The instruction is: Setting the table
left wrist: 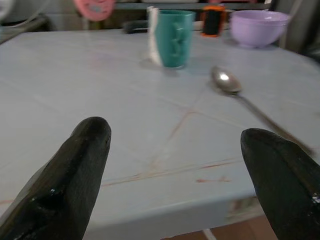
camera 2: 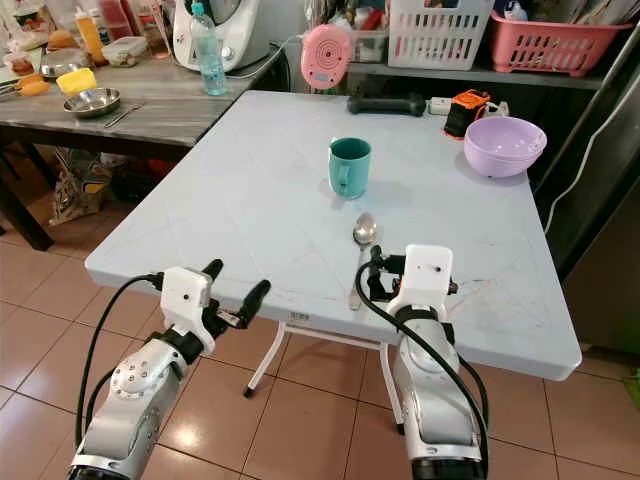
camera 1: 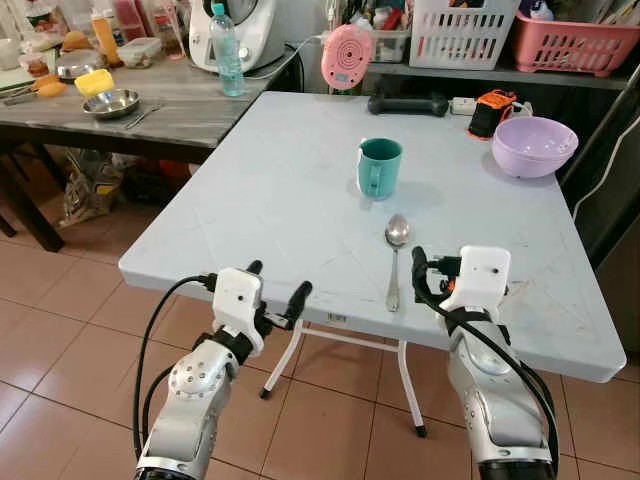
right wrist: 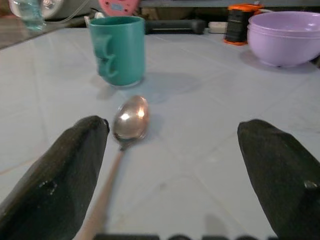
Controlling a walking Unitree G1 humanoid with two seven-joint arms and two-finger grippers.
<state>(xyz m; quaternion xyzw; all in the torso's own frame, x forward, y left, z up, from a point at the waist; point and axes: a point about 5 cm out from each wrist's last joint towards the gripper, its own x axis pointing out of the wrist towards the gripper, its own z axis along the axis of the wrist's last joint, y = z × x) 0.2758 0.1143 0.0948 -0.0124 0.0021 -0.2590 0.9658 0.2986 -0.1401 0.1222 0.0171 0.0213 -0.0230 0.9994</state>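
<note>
spoon (camera 1: 396,250): long axis runs away from the robot, bowl toward the mug (camera 1: 380,167)
right gripper (right wrist: 175,165): nearer, fingers apart, handle probably just inside its left finger
left gripper (camera 1: 276,283): spread too, off the table (camera 1: 250,200) edge

Bright even daylight, soft shadows, sharp head views, wrist views' backgrounds blurred

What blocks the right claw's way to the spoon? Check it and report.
Nothing visible does. The right claw hovers open over the table's near edge, with the spoon lying flat just beside its left finger. The teal mug stands farther back, beyond the spoon's bowl, clear of the approach.
</note>
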